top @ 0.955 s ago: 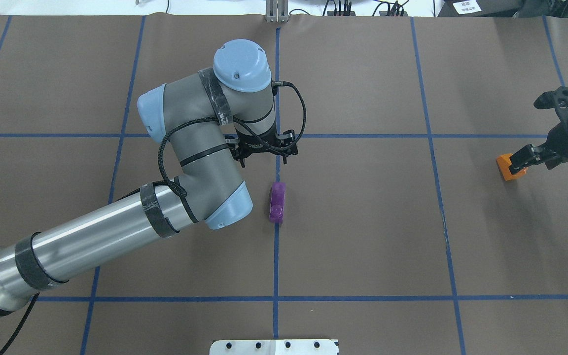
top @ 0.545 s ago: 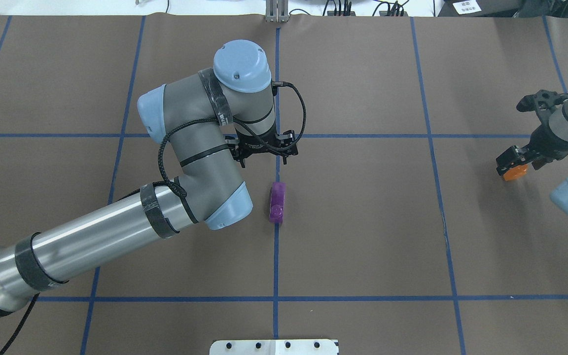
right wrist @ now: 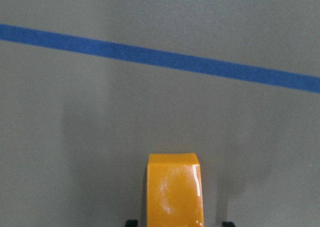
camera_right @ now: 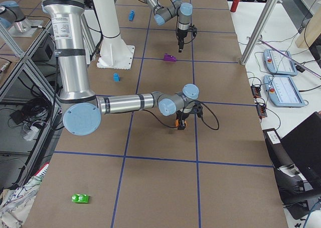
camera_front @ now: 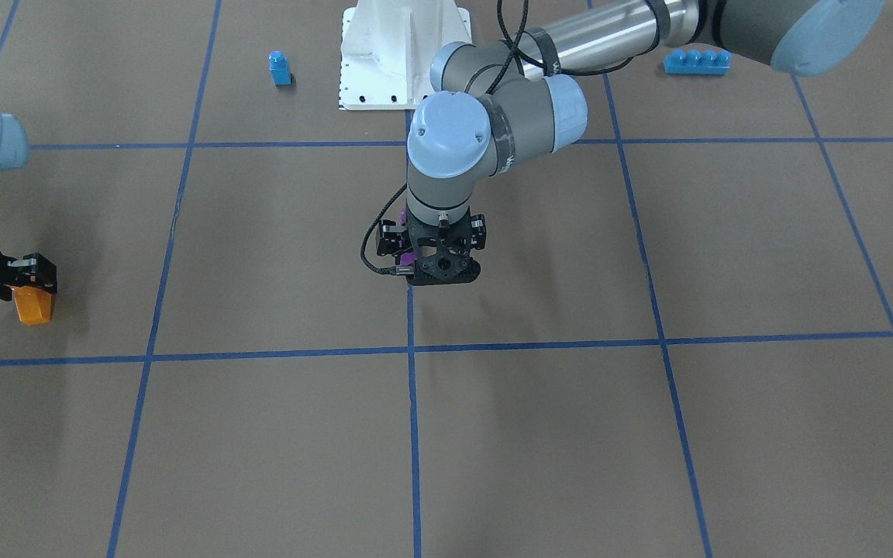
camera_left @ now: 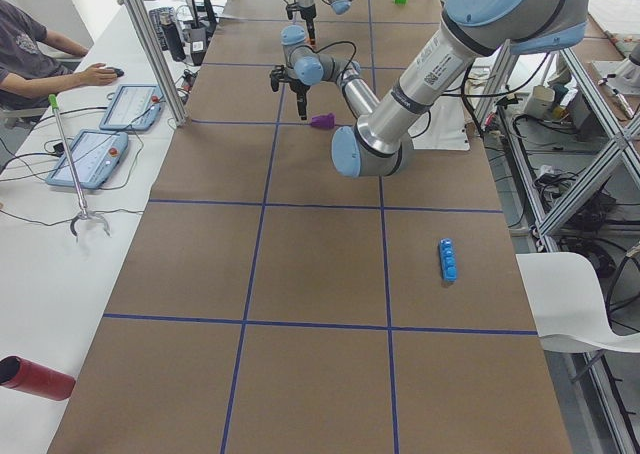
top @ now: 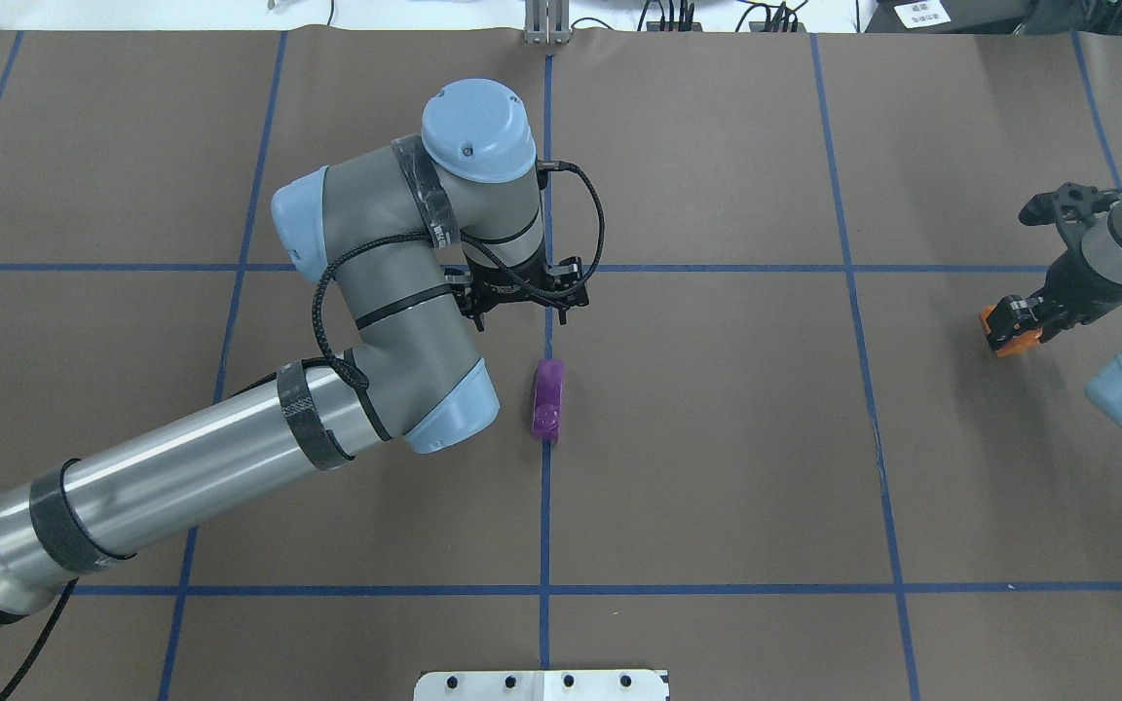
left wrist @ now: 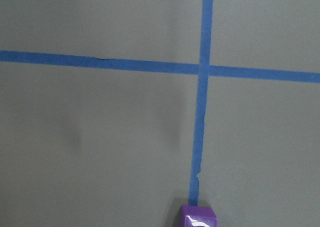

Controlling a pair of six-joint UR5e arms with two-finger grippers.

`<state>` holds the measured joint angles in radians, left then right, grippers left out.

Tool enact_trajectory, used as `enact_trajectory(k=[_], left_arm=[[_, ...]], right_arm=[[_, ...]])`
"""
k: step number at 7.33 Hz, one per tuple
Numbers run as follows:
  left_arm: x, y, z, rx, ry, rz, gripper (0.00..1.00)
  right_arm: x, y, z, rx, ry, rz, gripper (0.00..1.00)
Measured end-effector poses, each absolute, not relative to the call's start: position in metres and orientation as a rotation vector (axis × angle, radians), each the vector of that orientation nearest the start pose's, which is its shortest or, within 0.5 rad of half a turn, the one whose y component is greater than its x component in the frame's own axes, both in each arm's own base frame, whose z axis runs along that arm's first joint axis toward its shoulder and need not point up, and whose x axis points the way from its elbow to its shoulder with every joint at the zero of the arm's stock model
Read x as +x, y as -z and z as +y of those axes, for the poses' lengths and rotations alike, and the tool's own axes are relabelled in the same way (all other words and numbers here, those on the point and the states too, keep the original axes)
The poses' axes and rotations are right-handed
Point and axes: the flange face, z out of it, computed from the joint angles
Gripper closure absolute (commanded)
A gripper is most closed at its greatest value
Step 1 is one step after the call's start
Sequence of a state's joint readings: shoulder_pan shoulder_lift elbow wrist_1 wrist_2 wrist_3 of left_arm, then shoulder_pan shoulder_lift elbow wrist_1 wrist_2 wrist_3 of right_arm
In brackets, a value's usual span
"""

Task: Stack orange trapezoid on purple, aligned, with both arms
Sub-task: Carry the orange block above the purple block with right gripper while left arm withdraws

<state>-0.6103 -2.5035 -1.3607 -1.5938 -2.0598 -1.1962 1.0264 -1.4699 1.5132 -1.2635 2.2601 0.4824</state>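
Note:
The orange trapezoid (top: 1002, 338) is at the table's right side, between the fingers of my right gripper (top: 1017, 321), which is closing on it low over the table. In the right wrist view the orange trapezoid (right wrist: 175, 189) sits between the two fingertips with a gap on each side. The purple brick (top: 548, 399) lies on the centre blue line, free of any gripper. My left gripper (top: 520, 297) points down just beyond the purple brick's far end and looks open and empty. The left wrist view shows only the purple brick's end (left wrist: 198, 218) at its bottom edge.
A small blue single-stud brick (camera_front: 280, 68) and a long blue four-stud brick (camera_front: 696, 62) lie near the white pedestal base (camera_front: 404, 54). A green brick (camera_right: 80, 198) lies at the table's right end. An operator (camera_left: 30, 44) sits at the side bench.
My right gripper has come down over the orange trapezoid and is closing on it. The left arm and the purple brick have not moved.

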Motion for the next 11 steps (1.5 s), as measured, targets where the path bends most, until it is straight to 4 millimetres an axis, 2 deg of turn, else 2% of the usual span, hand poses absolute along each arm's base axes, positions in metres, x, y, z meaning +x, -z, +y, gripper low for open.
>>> enact_trajectory(k=[1,3,4,6,7,8,9,11], left_arm=[[0.578,-0.153,-0.514,-0.063,0.041,0.863,0.00],[0.556,-0.157,-0.526,-0.039,0.038,0.873,0.00],[0.537,-0.173,-0.528,-0.015,0.013,0.872,0.00],[0.484,-0.225,-0.533,0.029,-0.052,0.856,0.00],[0.448,-0.255,-0.541,0.040,-0.082,0.851,0.00],[0.409,-0.286,-0.551,0.046,-0.111,0.846,0.00],[0.370,-0.318,-0.558,0.053,-0.140,0.837,0.00],[0.311,-0.371,-0.563,0.062,-0.185,0.818,0.00]], right_arm=[[-0.227,-0.604,-0.511,-0.042,0.179,-0.766,1.00],[-0.224,-0.579,-0.514,-0.028,0.173,-0.803,1.00],[-0.225,-0.554,-0.519,-0.016,0.161,-0.820,1.00],[-0.245,-0.473,-0.536,0.001,0.106,-0.852,1.00],[-0.270,-0.427,-0.538,0.004,0.080,-0.876,1.00],[-0.305,-0.383,-0.534,-0.002,0.050,-0.900,1.00],[-0.351,-0.338,-0.522,-0.016,0.018,-0.919,1.00],[-0.430,-0.254,-0.495,-0.036,-0.019,-0.916,1.00]])
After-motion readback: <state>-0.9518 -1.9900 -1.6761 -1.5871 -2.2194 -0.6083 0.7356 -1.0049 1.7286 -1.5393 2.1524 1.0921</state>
